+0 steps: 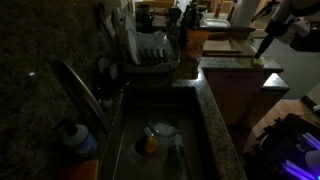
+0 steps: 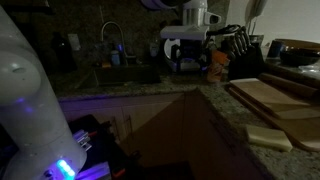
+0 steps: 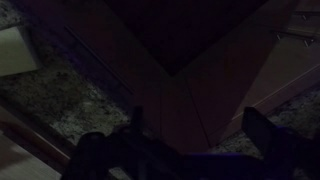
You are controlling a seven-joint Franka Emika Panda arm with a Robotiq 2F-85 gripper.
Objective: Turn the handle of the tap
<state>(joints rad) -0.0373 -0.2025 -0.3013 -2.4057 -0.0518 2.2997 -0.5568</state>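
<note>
The tap [image 1: 80, 92] is a long shiny spout that slants over the sink [image 1: 205, 128] at the left in an exterior view. It also shows as a thin arch [image 2: 112, 35] at the back of the counter. Its handle is too dark to make out. My gripper [image 1: 262, 45] hangs at the far right, well away from the tap and above the counter's corner. It also shows high up in an exterior view [image 2: 195, 18]. In the wrist view the two fingers [image 3: 200, 125] stand wide apart with nothing between them, over the granite counter edge [image 3: 90, 105].
A black-topped bottle [image 1: 75, 140] stands by the tap's base. Dishes lie in the sink basin [image 1: 160, 135]. A dish rack [image 1: 150, 50] stands behind the sink. Wooden cutting boards [image 2: 270, 95] and a knife block [image 2: 240, 50] sit on the counter. The room is dim.
</note>
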